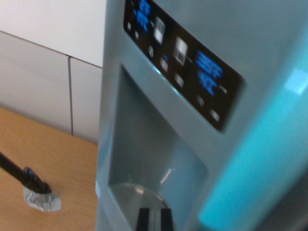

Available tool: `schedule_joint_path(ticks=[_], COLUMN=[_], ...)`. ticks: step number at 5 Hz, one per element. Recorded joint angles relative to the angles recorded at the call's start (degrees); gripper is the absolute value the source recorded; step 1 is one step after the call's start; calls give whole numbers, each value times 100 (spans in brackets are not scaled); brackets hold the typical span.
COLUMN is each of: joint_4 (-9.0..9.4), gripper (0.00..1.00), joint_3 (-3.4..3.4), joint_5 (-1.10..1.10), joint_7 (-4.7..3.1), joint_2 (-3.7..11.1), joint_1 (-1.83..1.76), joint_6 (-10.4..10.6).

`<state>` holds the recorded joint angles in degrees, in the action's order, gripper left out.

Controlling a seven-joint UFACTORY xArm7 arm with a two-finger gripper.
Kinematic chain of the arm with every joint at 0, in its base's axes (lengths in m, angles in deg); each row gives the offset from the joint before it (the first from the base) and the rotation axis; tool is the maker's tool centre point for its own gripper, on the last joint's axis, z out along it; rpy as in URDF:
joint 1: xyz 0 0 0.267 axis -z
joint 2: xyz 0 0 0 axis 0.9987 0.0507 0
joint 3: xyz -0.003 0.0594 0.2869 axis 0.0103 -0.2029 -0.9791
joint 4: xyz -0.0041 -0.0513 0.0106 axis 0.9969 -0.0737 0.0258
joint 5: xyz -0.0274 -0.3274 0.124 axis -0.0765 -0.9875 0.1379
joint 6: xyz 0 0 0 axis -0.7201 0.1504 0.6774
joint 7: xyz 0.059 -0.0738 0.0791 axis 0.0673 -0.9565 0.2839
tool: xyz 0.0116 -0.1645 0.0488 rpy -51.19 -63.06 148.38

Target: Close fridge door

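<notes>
Pale wall panels fill the far left of the wrist view, split by a thin dark vertical seam, and below them a wood-grain floor runs toward the near left corner. On that floor a black rod slants in from the left edge and ends at a crumpled patch of silver tape.

Most of the picture is taken up by the fridge door, a silvery blue-grey panel seen very close and tilted, so that its edges lean across the frame. The picture is blurred. Near the top of the door sits a black control panel, running diagonally from upper left to lower right, with glowing blue digits and small pale icons that are too smeared to read. Below it the dispenser recess sinks into the door, with a rounded glossy tray at its bottom. A bright turquoise band slants along the right side of the door; whether it is a handle or a reflection cannot be told.

At the bottom edge two dark pincer fingers rise just in front of the tray, a narrow gap between them, gripping nothing that shows.
</notes>
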<state>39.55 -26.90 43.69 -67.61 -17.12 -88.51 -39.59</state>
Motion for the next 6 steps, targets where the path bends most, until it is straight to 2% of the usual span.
schedule_joint_path(ticks=[1, 2, 3, 4, 5, 6], joint_4=[0, -295, -295, -539, -539, -711], gripper=[100, 100, 100, 100, 100, 100], joint_3=[0, 41, 41, 136, 136, 311], joint_5=[0, 0, 0, 0, 0, 0], joint_7=[0, 0, 0, 0, 0, 0], joint_2=[0, 384, 384, 709, 709, 934], joint_1=[0, 25, 25, 67, 67, 71], joint_6=[0, 6, 6, 15, 15, 20])
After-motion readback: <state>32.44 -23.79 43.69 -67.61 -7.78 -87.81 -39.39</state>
